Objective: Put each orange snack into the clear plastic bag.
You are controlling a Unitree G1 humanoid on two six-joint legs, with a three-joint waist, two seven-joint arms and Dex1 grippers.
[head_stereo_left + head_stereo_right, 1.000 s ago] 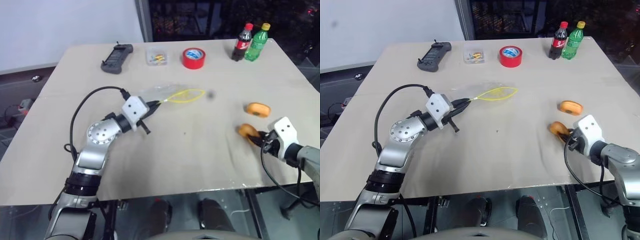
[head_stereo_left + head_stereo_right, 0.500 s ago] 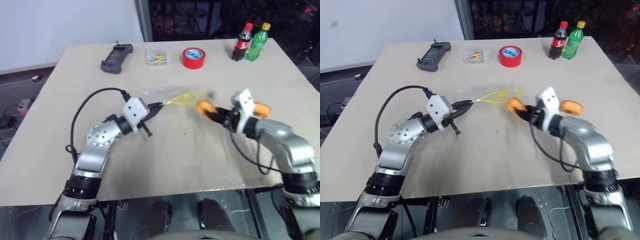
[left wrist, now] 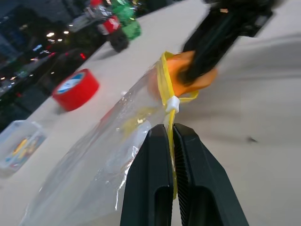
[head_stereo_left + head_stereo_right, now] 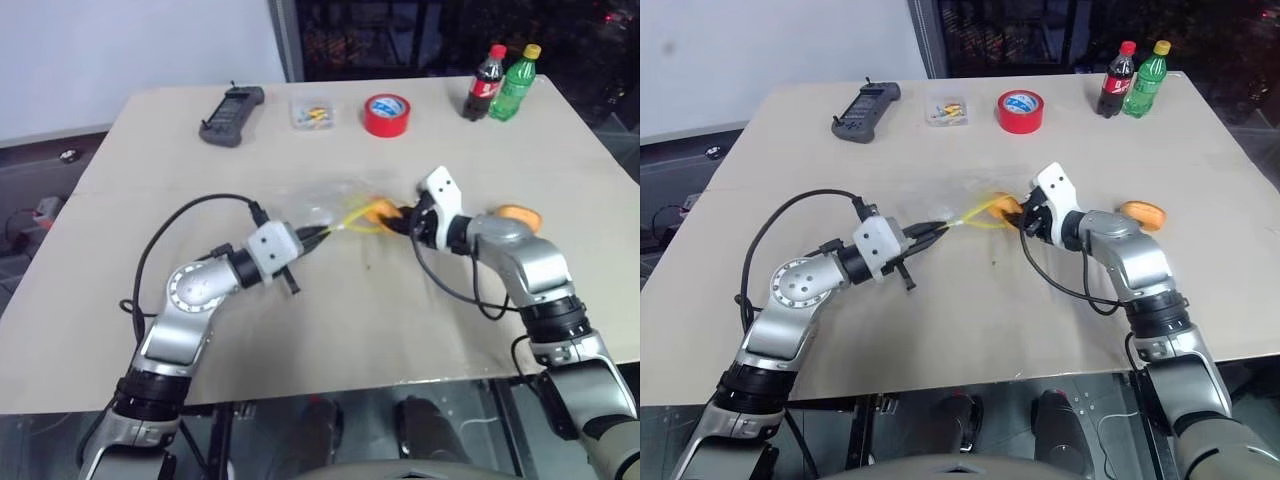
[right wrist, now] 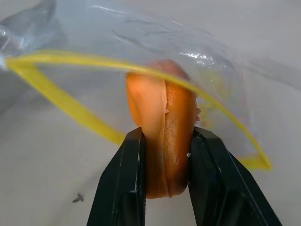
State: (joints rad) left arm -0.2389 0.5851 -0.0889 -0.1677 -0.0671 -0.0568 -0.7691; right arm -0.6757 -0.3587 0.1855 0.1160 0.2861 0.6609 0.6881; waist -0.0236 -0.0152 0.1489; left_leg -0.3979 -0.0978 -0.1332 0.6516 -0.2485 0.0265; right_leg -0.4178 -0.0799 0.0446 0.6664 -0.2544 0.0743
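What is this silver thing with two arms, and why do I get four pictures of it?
It is a robot with two arms. Two pictures come from cameras in its head, looking down at the table. The other two come from a camera on each wrist. The left gripper is pinched shut on the yellow edge of the clear plastic bag, holding it open. The right gripper is squeezing an orange snack at the bag's mouth. Another orange snack waits on the table. At the back are a red tape roll and two bottles.
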